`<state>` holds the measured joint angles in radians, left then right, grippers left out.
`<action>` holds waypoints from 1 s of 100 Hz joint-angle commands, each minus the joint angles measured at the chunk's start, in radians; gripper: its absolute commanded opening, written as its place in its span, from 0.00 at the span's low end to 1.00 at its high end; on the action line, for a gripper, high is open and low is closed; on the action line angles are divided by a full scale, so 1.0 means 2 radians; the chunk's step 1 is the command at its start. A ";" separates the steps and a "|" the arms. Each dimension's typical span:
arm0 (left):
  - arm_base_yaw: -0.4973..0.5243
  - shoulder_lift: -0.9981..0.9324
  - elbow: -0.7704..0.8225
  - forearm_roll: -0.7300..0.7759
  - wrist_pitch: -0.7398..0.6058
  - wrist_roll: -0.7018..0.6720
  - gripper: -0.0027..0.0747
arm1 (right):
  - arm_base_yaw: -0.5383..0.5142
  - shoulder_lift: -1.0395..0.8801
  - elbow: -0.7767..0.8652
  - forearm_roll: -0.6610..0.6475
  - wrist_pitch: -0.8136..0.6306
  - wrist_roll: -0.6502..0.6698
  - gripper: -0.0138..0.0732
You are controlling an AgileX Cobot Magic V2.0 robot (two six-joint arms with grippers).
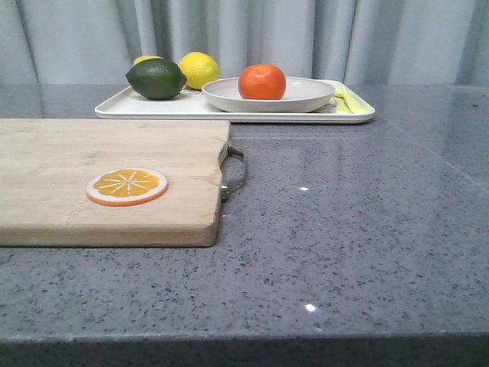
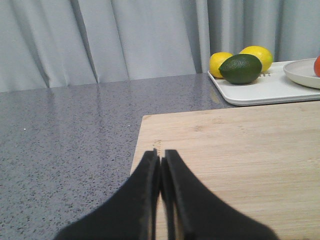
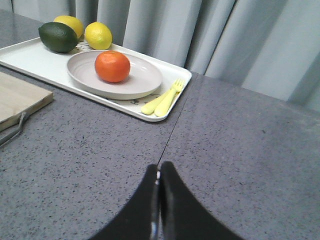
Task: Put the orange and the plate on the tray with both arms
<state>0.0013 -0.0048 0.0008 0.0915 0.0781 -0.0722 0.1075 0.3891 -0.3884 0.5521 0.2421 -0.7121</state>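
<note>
Two closed grippers were what your wrist cameras showed you. Your left gripper (image 2: pixel 160 165) had its fingers pressed together with nothing between them, hanging over the near part of the wooden cutting board (image 1: pixel 107 180). Your right gripper (image 3: pixel 159 175) was likewise pinched together and empty, over bare grey countertop (image 1: pixel 359 229) on the near side of the tray (image 1: pixel 122 109).

Taking the tray as your landmark: it sat at the far end of the countertop, just in front of the grey curtain (image 1: pixel 306 34). The plate (image 1: pixel 306 98) rested flat on the tray, on its right half, and the orange (image 1: pixel 262 82) sat inside the plate, a little left of the plate's middle. On the tray's left half you had a dark green avocado-like fruit (image 1: pixel 156 78), with two yellow lemons behind it; the nearer lemon (image 1: pixel 200 69) stood just beside the plate's left rim. At the tray's right end, beyond the plate, lay yellow plastic cutlery (image 3: pixel 162 101), a fork among it.

The cutting board lay on the countertop in front of the tray's left half, apart from it, its metal handle (image 1: pixel 234 174) pointing right. A flat orange slice (image 1: pixel 127 186) lay on the board.
</note>
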 commanded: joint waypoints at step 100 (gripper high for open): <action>0.001 -0.016 0.005 0.000 -0.039 -0.004 0.01 | -0.002 -0.192 0.198 -0.335 -0.142 0.425 0.08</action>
<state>0.0013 -0.0048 0.0008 0.0915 0.0799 -0.0739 0.1075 -0.0041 0.0297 -0.1039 0.0296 0.1360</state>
